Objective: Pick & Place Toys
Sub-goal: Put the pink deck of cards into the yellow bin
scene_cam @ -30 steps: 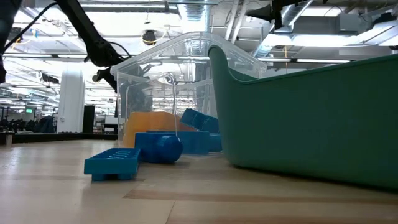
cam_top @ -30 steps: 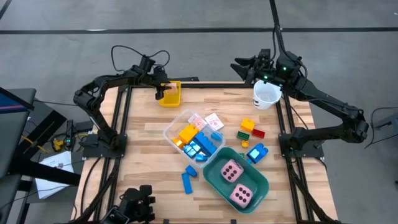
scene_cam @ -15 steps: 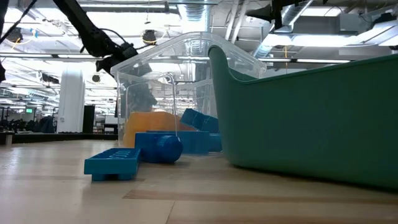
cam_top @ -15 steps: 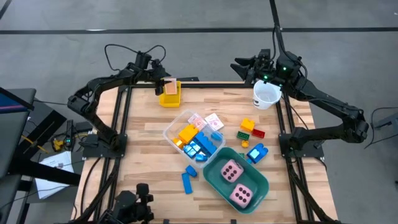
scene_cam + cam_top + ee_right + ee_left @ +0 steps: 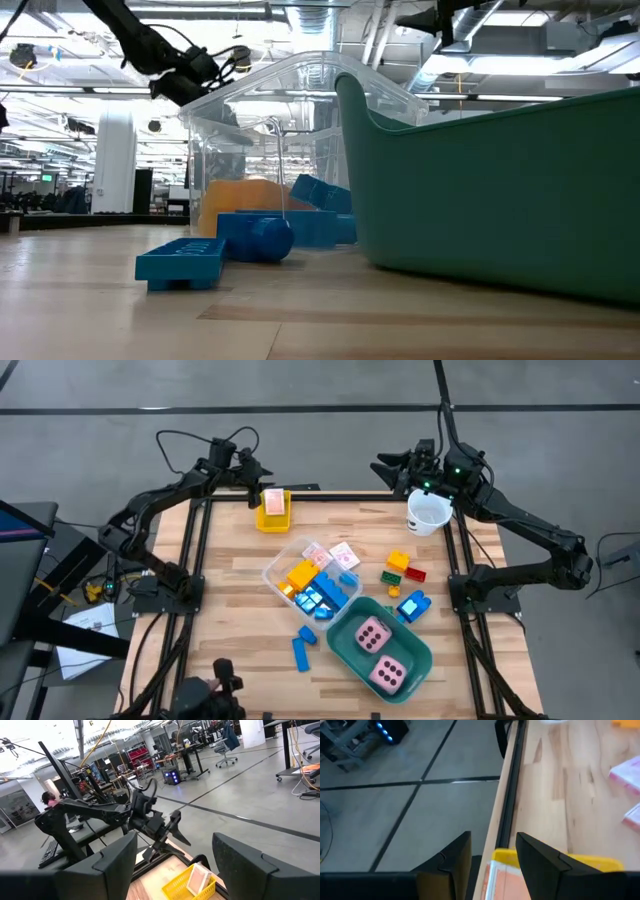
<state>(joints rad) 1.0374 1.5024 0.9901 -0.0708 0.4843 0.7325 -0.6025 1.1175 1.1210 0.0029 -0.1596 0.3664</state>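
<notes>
Card (image 5: 272, 501) in yellow basket (image 5: 272, 517), table's far-left edge.

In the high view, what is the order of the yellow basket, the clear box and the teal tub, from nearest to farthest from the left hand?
1. Yellow basket, right beside the left hand at the table's far left corner.
2. Clear box, mid-table.
3. Teal tub, near right, holding both dice.

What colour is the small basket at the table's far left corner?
Yellow basket, clearest in the high view.
</notes>
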